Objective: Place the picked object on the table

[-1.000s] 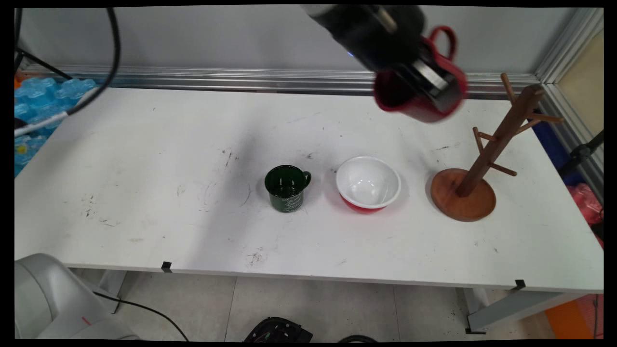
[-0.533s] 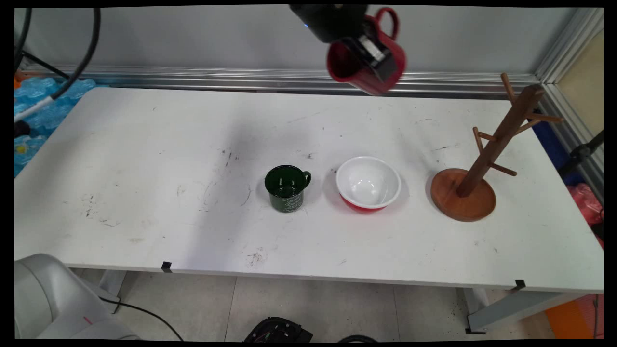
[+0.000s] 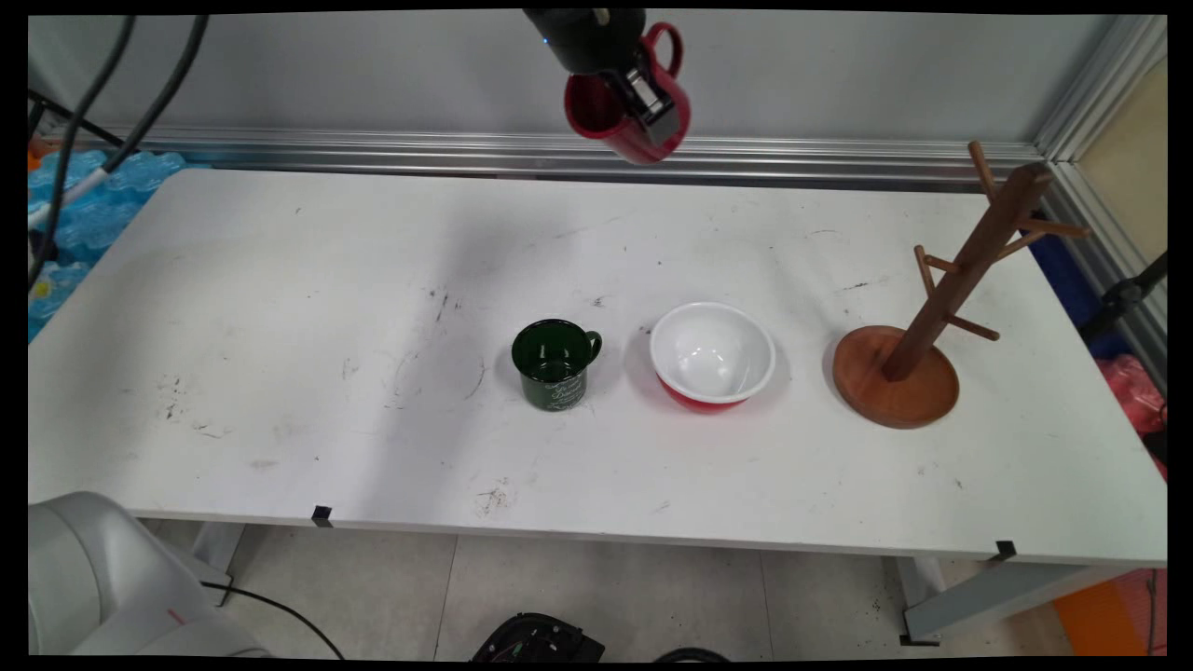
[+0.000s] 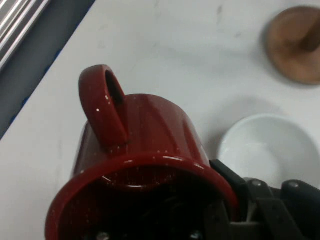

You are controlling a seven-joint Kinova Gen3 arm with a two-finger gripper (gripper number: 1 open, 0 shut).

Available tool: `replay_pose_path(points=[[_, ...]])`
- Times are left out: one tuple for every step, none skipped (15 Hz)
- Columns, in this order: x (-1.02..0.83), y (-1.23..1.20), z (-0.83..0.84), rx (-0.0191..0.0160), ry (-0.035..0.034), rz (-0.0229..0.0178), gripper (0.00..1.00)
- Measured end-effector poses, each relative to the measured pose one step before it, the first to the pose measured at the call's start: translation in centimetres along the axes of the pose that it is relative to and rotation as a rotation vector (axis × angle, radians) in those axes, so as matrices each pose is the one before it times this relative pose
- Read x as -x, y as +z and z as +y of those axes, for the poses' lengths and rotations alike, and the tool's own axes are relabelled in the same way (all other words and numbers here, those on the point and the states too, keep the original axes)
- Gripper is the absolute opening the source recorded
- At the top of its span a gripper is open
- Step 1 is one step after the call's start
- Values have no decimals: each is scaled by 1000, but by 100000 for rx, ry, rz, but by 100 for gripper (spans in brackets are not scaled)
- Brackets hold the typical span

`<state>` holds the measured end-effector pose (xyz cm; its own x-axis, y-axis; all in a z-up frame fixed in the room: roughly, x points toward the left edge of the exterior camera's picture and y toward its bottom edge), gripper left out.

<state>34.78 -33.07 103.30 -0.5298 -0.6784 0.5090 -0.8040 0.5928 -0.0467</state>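
The fingers (image 3: 652, 102) are clamped on the wall of a red mug (image 3: 626, 116) (one inside the rim, one outside), holding it tilted high above the far edge of the table (image 3: 280, 326), handle uppermost. Well below, a green mug (image 3: 554, 362) stands just beside a white-lined red bowl (image 3: 712, 355), with a wooden mug tree (image 3: 932, 298) to their right.

Red mug (image 3: 626, 116) in the pincer (image 3: 643, 93), high above table (image 3: 280, 308)
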Motion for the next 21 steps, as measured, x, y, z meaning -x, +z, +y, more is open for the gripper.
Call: replay_pose_path(points=[[-50,819,-636,-1883,-576,-2597,0],[-32,667,-426,-1392,-336,-2056,0],[-24,458,-233,-747,-293,-1324,0],[-16,730,-288,-990,-370,-2062,0],[-8,515,-155,-526,-278,-1407,0],[3,814,-153,-661,-375,-2197,0],[-4,960,-92,-447,-386,-2412,0],[25,953,-46,-272,-316,-2424,0],[-3,831,24,-37,-218,-2096,0],[35,955,20,24,-279,-2565,0],[26,879,8,69,-220,-2449,0],[11,726,13,84,-111,-2056,0],[12,819,-21,69,-136,-2368,0],[-14,773,-8,111,-68,-2283,0],[33,625,-35,66,-126,-1921,0],[27,729,-46,152,-230,-2161,0],[27,604,-39,164,-247,-1766,0],[-14,688,-24,247,-278,-1913,0],[-21,686,-65,201,-478,-1762,0],[-30,563,-63,65,-455,-1383,0],[-99,646,-123,-179,-621,-1291,0]])
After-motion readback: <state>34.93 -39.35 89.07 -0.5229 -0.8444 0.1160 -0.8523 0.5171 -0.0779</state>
